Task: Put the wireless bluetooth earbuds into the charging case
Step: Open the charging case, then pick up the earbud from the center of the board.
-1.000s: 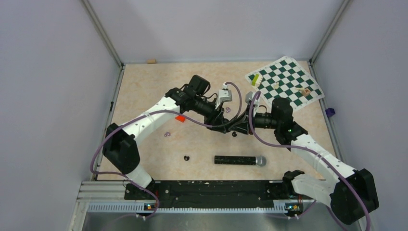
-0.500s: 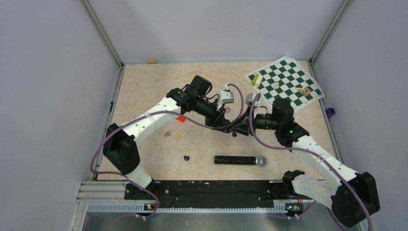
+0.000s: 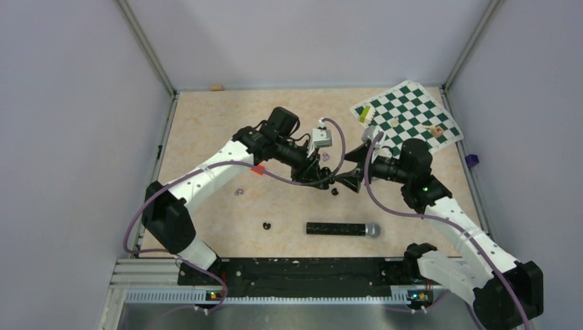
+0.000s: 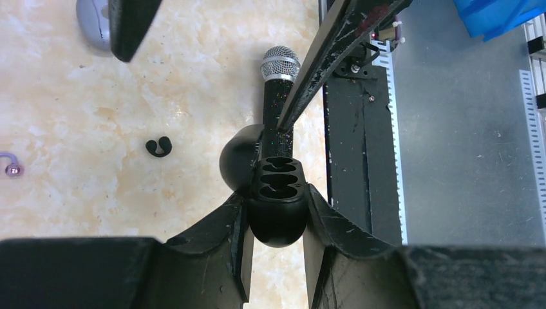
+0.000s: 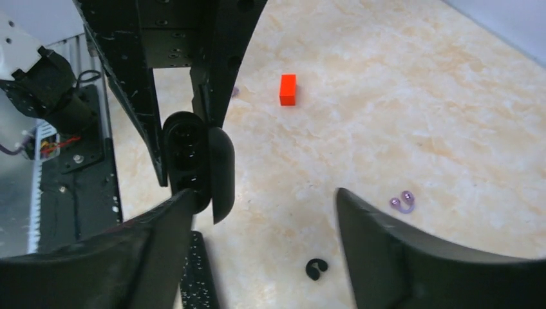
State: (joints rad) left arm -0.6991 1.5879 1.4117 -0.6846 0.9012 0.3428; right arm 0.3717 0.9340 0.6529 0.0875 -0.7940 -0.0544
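Near bud lies loose on the tabletop. Second bud sits just nearside of the claws. Both look tiny, light and glossy, so likely slippery; I'd pinch across the rounded body, gently. Case, lid open and sockets exposed, is clamped by its sides in left claw. Right claw is wide and empty.

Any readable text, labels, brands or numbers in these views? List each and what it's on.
None can be read in any view.
charging case: glossy black, no marking shows.
microphone: no brand or label can be made out.
chessboard: green and white squares only; any edge lettering is too small to tell.
red block: plain faces, no print.
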